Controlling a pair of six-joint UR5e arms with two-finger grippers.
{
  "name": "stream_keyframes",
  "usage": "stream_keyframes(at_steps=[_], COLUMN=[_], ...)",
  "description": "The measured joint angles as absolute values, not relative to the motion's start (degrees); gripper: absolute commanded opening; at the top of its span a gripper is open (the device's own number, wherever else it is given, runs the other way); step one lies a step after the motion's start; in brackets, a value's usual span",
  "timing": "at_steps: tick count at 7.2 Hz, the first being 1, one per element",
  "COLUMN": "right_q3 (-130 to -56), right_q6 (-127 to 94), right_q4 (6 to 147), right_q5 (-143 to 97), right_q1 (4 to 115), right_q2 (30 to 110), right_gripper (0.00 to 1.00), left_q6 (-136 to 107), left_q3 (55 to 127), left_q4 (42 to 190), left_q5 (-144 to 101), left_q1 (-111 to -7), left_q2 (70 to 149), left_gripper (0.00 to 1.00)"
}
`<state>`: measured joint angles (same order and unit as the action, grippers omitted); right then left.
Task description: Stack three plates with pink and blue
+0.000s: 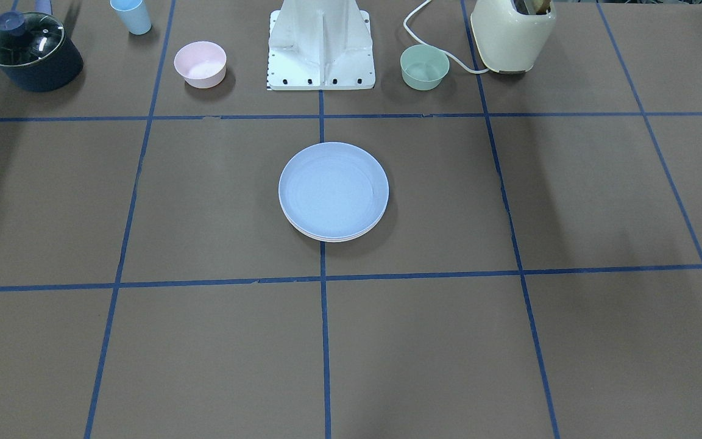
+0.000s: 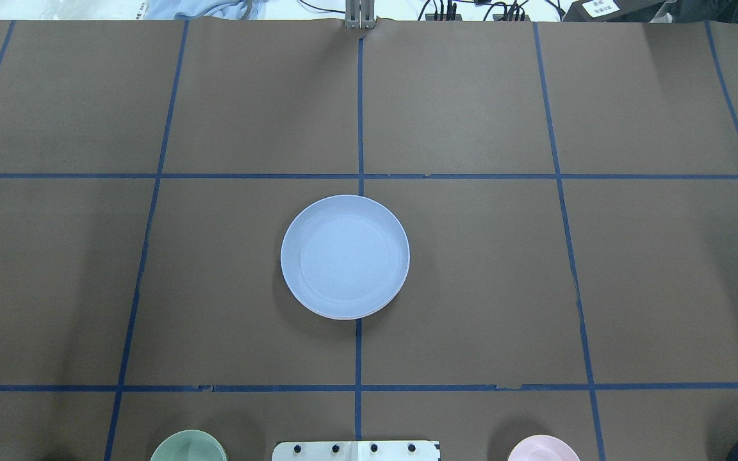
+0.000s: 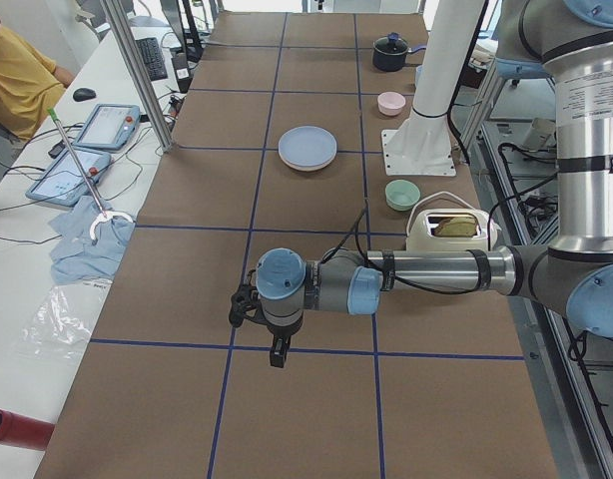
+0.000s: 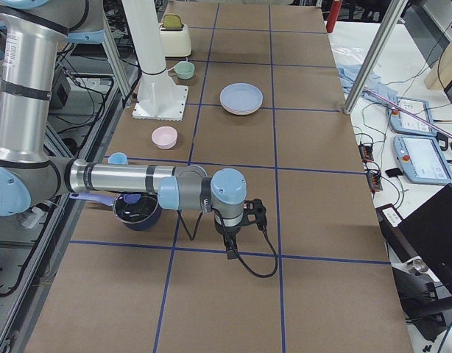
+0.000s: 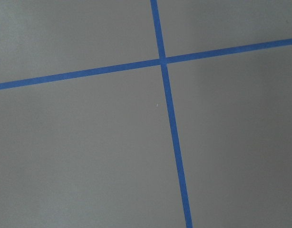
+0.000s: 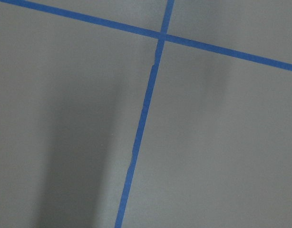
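Worktop (image 2: 471, 288): brown, taped grid. Left arm (image 3: 436, 271) and right arm (image 4: 123, 178) each reach low over one end of it, well apart from the centre.

Stack of plates (image 1: 333, 191) sits mid-worktop on the centre tape line. The light blue plate (image 2: 345, 256) is on top, with two paler rims (image 1: 326, 239) peeking out beneath (which is pink and which cream, you can't tell).

Left hand (image 3: 243, 305) and right hand (image 4: 227, 237) show only in the side views, so you can't tell whether the fingers are apart or together.

Judgement: stacking looks done. Your next move calls only for checking that the rims nest evenly.
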<state>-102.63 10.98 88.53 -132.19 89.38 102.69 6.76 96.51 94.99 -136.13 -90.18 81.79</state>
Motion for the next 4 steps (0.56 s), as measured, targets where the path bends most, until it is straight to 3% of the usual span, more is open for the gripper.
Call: stream_keyframes(at_steps=[4], right_q3=[-102.58], right_q6=[11.06], right_q4=[88.54], right_q5=[-132.19], right_q1=[89.39], right_q2=[102.80], right_gripper=[1.00], left_q6=[6.74], left_q3=[96.68], left_q4=[94.89], left_q5=[-136.06], left_q1=[-90.20], left_q2=[81.23], left_gripper=[1.00])
